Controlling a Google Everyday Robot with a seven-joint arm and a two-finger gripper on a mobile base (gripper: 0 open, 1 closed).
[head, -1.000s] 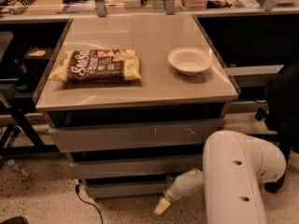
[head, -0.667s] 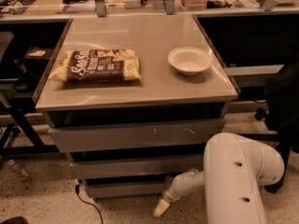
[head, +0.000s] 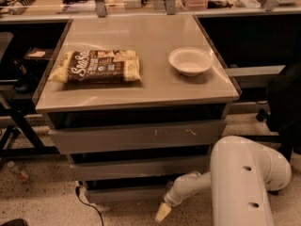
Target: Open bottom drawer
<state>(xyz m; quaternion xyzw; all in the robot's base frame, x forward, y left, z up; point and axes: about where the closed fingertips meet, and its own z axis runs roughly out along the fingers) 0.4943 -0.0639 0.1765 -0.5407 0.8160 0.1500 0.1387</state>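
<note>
Your end effector (head: 163, 212) is low, near the floor, just off the right end of the bottom drawer (head: 126, 194). It's apart; can't tell whether it touches the front. The bottom drawer is the lowest and narrowest of three under the table (head: 141, 92). The brown snack bag (head: 96, 66) at the table's left has white script that isn't legible. A white bowl (head: 190, 60) sits at right.

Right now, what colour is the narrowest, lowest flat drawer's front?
Bottom drawer: plain grey, camera view; pale gripper beside its right end.
</note>
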